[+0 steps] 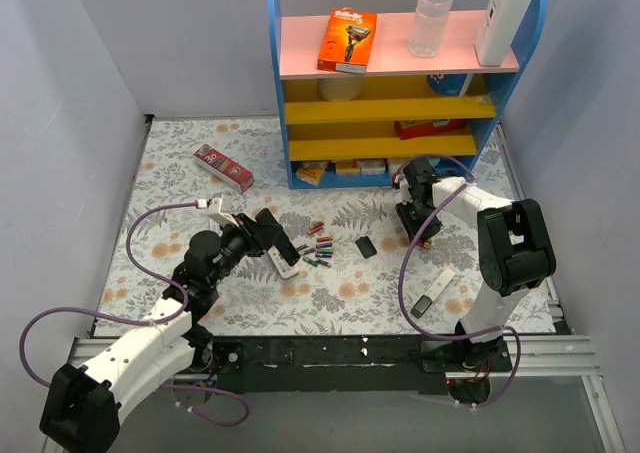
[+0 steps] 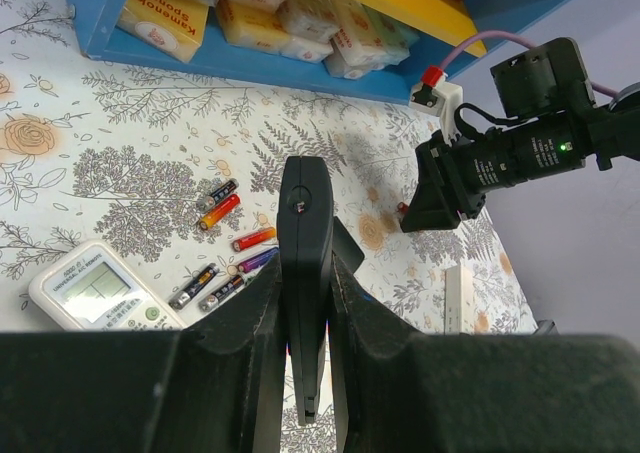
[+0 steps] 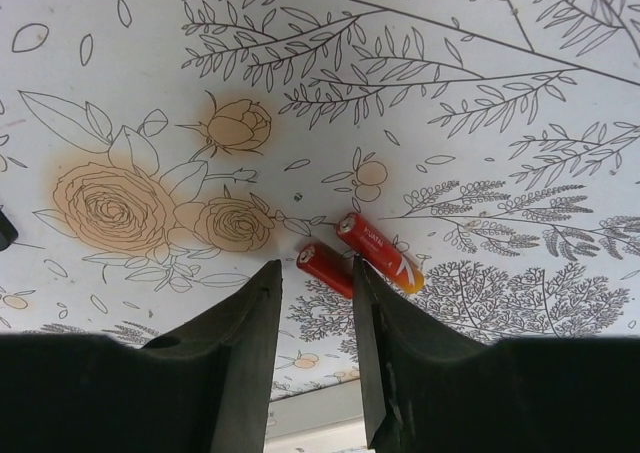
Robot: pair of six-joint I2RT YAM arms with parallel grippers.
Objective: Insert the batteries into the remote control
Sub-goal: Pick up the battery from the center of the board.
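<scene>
Floral tablecloth [image 1: 160,173], Gillette box [image 1: 348,40], left gripper [image 2: 305,283] pinching black remote [image 2: 304,223], right gripper [image 3: 313,273] spread above red batteries [image 3: 380,253]

Lab test booth, grey partition walls [image 1: 70,83], floral tablecloth [image 1: 340,295]

glossy batteries [image 3: 378,252] — matt printed cloth [image 3: 100,93]
</scene>
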